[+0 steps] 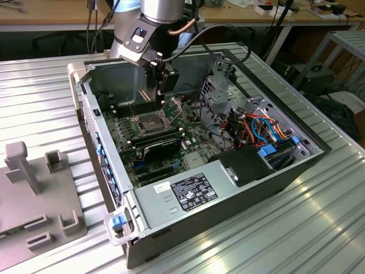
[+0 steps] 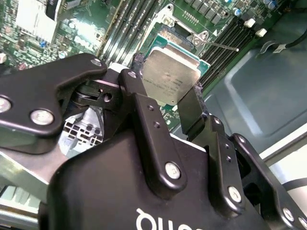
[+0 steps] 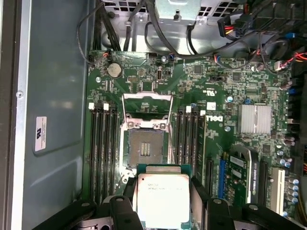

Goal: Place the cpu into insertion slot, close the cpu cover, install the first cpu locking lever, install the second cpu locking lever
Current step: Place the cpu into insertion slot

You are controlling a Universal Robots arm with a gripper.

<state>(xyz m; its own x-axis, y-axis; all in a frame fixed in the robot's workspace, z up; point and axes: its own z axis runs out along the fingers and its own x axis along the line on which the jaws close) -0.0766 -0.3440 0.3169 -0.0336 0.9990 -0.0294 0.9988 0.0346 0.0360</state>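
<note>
Gripping the cpu (image 3: 160, 206) by two edges, our claw (image 3: 163, 191) hangs near the insertion slot (image 3: 145, 148); we cannot see one slot rim.

Ribbed metal tabletop (image 1: 319, 228); grey slotted fixture (image 1: 34, 194) at the exterior view's left; wooden desks (image 1: 51, 14) along the back; metal shelf (image 1: 349, 41) at the exterior view's right.

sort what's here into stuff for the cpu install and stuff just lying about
For the job:
- the cpu, held in the pincer
- the insertion slot, empty
- the cpu cover, swung open

Just lying about:
- memory slots
- silver heatsink
- power supply
- grey fixture block
</note>
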